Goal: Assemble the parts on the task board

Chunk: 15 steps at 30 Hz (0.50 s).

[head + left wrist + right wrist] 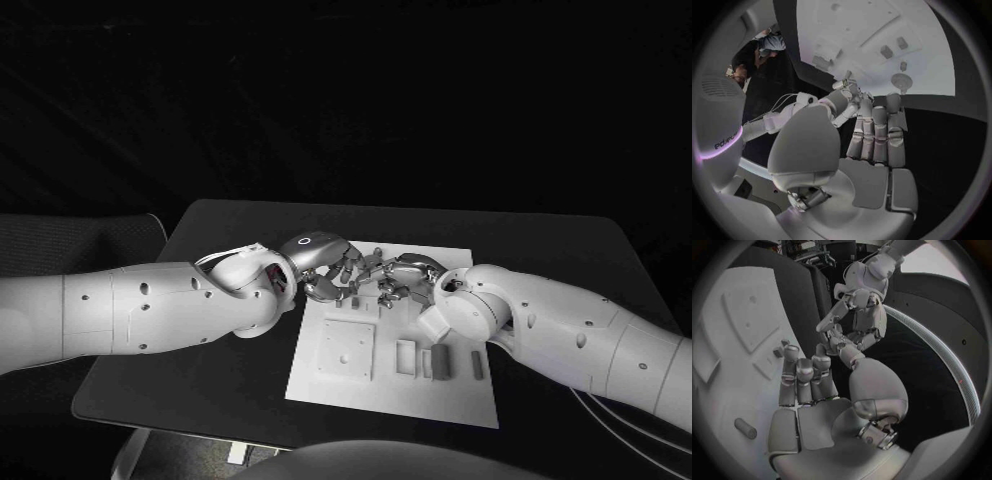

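The white task board (pixel 320 385) lies in the middle of the black table. My left hand (pixel 329 268) and my right hand (pixel 404 282) meet fingertip to fingertip above its far end. In the left wrist view my left hand (pixel 874 142) has its fingers straight and side by side, and my right hand (pixel 841 100) reaches in beside its thumb. My right hand (pixel 807 390), seen from its own wrist, stretches its thumb up to the left hand (pixel 859 305). Whether a part sits between the touching fingertips is hidden. A grey cylinder (pixel 745 428) lies loose on the board.
A square plate (pixel 346 348) and several small upright pieces (pixel 441 362) occupy the board's near half. A round part (pixel 901 80) and small blocks (pixel 886 51) lie further along the board. Bare black table (pixel 188 390) surrounds the board.
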{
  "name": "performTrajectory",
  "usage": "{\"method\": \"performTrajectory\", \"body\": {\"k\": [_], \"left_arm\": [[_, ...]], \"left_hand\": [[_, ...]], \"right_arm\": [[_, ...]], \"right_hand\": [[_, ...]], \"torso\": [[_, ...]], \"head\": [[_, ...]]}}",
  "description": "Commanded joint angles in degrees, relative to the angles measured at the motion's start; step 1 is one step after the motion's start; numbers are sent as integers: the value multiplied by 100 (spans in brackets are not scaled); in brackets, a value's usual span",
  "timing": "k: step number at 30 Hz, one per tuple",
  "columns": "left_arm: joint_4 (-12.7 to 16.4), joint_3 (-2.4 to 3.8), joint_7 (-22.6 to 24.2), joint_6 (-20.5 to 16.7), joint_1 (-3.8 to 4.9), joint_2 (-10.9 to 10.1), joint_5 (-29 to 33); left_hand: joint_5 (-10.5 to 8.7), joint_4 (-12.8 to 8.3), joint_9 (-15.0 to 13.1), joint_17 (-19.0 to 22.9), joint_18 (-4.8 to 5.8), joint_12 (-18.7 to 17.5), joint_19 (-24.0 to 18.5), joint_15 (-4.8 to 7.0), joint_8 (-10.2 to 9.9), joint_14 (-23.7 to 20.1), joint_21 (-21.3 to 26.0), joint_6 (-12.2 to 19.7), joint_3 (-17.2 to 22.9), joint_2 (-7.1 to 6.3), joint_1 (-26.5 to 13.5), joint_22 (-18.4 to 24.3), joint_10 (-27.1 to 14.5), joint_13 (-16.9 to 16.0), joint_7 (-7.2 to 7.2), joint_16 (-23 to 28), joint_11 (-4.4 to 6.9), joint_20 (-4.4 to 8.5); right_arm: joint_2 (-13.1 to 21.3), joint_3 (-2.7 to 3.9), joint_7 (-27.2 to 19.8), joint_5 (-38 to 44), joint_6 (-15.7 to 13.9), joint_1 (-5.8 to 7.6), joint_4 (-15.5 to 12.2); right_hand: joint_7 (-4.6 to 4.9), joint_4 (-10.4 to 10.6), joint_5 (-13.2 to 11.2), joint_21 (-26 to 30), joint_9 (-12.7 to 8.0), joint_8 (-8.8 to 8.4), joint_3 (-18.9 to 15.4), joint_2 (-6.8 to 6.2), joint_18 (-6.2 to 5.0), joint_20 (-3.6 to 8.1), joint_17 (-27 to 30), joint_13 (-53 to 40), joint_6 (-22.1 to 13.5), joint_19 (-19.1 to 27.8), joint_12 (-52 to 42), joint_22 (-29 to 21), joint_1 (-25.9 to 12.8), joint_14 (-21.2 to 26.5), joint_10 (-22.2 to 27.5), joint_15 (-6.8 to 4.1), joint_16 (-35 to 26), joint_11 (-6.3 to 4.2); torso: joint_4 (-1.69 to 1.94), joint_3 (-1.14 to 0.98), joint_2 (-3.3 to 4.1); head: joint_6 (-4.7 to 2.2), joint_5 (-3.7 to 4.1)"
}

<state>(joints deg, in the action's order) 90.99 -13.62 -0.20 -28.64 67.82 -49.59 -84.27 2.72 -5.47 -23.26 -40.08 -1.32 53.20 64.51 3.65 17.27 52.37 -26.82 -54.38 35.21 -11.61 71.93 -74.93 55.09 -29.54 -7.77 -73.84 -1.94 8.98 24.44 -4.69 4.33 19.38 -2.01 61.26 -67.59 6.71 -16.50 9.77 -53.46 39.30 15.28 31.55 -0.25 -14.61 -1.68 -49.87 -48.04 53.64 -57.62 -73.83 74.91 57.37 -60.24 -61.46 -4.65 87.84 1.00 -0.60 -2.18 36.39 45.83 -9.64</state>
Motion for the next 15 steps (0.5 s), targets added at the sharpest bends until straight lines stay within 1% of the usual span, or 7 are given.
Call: {"method": "performTrajectory", "body": {"k": [1, 5, 10, 15], "left_arm": [[15, 4, 56, 49, 8, 22, 0], [15, 4, 57, 46, 8, 21, 0], [15, 3, 61, 48, 8, 28, 1], [9, 3, 70, 42, 8, 31, 21]], "left_hand": [[20, -2, -9, 5, -143, 34, -1, 15, 35, -20, -21, -12, 7, 47, -10, -131, -32, -5, -27, -13, 0, 42], [19, -5, -9, 5, -143, 34, -2, 15, 35, -21, -22, -12, 5, 46, -9, -131, -32, -5, -27, -13, 0, 42], [20, -9, -9, 5, -143, 34, -3, 15, 35, -22, -23, -10, 2, 43, -8, -131, -34, -5, -28, -14, -1, 42], [19, -14, -8, 6, -143, 34, -6, 14, 33, -25, -23, -6, -3, 38, -9, -131, -37, -5, -29, -13, -2, 41]], "right_arm": [[-3, 2, -59, 79, 71, -3, 2], [-2, 2, -54, 117, 70, -3, 7], [-5, 2, -62, 170, 13, -3, 1], [-8, 2, -61, 215, -13, -3, -12]], "right_hand": [[-3, 10, -116, -41, 54, 55, 151, 76, -39, -2, 10, 12, 95, 7, -17, 67, 59, -4, -7, -73, 30, -69], [-44, 3, -112, -51, 112, 106, 279, 153, -39, -6, 12, 18, 184, -1, -13, 71, 80, -11, -31, -102, 34, -108], [-100, -8, -92, -69, 192, 179, 361, 184, -39, -2, 16, 26, 307, -14, -6, 75, 57, -23, -65, -147, 40, -161], [-131, -14, -126, -77, 235, 212, 408, 229, -39, 8, 18, 32, 375, -19, 1, 75, 53, -33, -89, -176, 43, -192]], "torso": [[-2, 0, 1], [-1, -1, 1], [-2, -1, 1], [-2, -1, 1]], "head": [[2, -2], [3, 1], [4, 2], [3, 6]]}}
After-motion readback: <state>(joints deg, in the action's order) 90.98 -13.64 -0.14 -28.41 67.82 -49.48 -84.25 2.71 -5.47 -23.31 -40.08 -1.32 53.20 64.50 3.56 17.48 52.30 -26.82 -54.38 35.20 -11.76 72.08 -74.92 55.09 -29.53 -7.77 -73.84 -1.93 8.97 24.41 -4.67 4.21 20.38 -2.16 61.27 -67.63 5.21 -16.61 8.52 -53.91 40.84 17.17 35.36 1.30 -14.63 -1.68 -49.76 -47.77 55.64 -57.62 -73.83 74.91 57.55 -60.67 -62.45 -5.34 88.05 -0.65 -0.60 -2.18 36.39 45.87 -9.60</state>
